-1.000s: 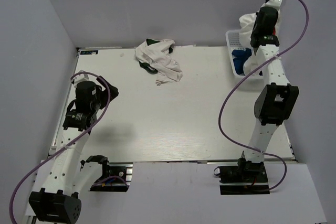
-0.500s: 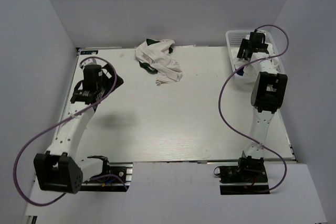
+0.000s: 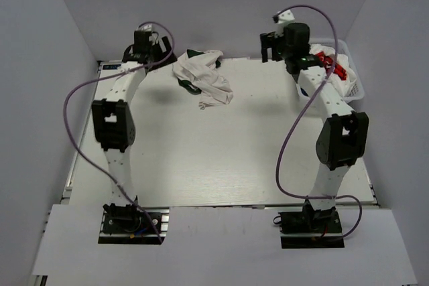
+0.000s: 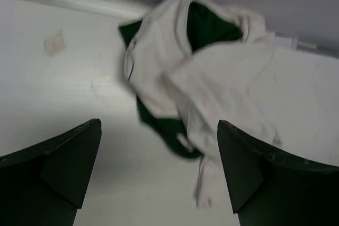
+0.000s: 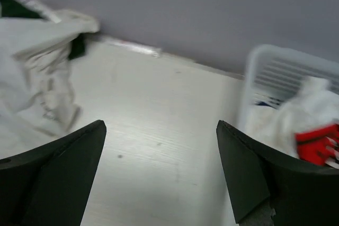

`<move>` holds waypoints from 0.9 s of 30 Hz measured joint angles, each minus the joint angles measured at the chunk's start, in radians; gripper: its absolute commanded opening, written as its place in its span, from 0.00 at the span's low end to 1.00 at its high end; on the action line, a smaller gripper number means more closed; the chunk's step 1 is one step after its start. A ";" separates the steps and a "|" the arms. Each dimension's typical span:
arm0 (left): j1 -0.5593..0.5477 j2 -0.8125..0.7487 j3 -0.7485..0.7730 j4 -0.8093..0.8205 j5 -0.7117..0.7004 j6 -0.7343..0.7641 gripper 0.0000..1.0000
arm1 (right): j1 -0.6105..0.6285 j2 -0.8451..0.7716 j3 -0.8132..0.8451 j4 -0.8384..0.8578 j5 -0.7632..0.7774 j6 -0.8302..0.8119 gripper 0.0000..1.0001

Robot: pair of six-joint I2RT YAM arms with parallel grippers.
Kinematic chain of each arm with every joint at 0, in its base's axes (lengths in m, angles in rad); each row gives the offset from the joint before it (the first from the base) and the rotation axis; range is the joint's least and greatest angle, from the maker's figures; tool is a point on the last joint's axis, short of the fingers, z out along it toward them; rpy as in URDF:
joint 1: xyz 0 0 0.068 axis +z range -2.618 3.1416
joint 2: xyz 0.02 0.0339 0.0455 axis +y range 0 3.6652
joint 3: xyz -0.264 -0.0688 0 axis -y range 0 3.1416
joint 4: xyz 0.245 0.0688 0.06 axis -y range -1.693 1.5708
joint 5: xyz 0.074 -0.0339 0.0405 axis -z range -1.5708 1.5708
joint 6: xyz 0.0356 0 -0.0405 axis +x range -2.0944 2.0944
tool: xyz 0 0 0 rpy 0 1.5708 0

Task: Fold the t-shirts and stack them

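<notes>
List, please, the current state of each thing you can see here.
White plastic mesh basket, upright, holding shirts.
White cloth t-shirt with red print, bunched inside that basket.
White cloth t-shirt with dark green parts, crumpled, unfolded, lying on the white table.
Left tool, open, empty.
Right tool, open, empty.

Table (image 3: 221, 152): spreads ahead of both arm bases.
Loose t-shirt (image 3: 203, 80): on the table by its far edge, a little left of centre.
Basket (image 3: 358, 85): at the table's far right corner.
Heaped t-shirts (image 3: 335, 66): inside the Basket.
Left gripper (image 4: 159, 124): over the far edge, just left of the Loose t-shirt.
Right gripper (image 5: 161, 124): over the far edge, between the Loose t-shirt and the Basket.
</notes>
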 measured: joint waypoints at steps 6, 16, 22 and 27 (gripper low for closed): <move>-0.007 0.394 0.486 -0.022 0.040 0.072 1.00 | 0.114 0.220 0.071 -0.013 -0.139 -0.025 0.90; -0.010 0.538 0.492 0.059 0.050 0.038 0.94 | 0.200 0.553 0.290 -0.079 -0.217 -0.032 0.90; -0.009 0.553 0.465 0.137 0.101 -0.019 0.39 | 0.254 0.595 0.327 -0.079 -0.251 -0.027 0.76; -0.009 0.553 0.436 0.232 0.191 -0.062 0.00 | 0.280 0.621 0.330 -0.083 -0.283 -0.010 0.05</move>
